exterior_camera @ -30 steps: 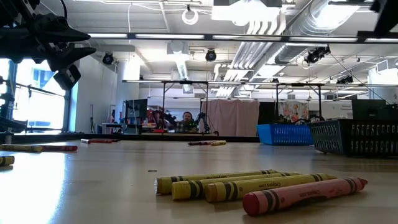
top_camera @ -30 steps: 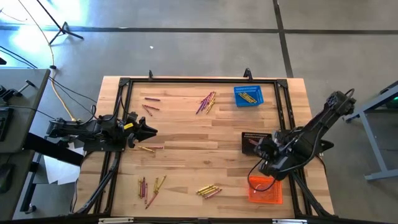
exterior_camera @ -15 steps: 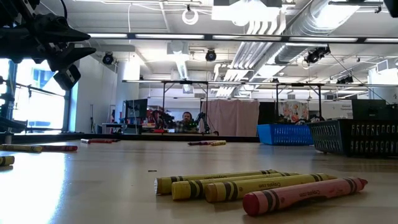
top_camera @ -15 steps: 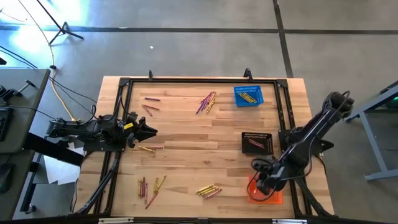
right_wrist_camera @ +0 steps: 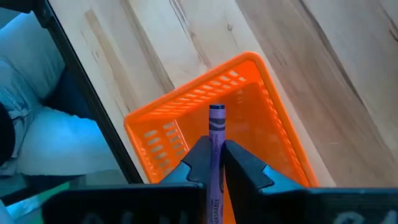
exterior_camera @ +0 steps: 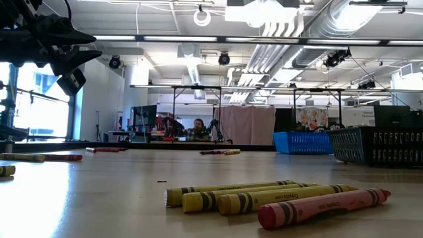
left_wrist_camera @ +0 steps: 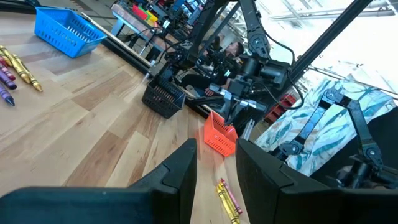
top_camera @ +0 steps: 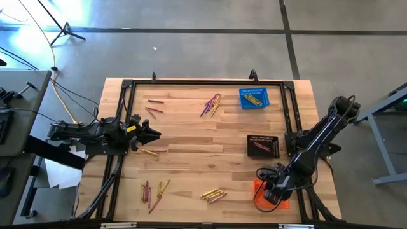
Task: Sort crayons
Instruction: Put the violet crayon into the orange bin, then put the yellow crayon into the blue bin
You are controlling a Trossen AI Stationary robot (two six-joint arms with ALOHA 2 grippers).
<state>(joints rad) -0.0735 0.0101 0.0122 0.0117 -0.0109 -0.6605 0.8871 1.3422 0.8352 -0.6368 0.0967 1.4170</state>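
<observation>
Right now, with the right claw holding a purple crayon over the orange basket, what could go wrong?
1. The purple crayon sticks out between the right claw's fingers toward the orange basket's rim; released here, it might hit the wall and bounce onto the table.
2. The basket sits near the table's front-right corner by the frame rail, so a stray crayon could roll off.
3. Going lower might nudge the light basket.

Blue basket [top_camera: 254,97], black basket [top_camera: 262,145] and orange basket [top_camera: 271,193] on wooden table [top_camera: 191,127].
</observation>
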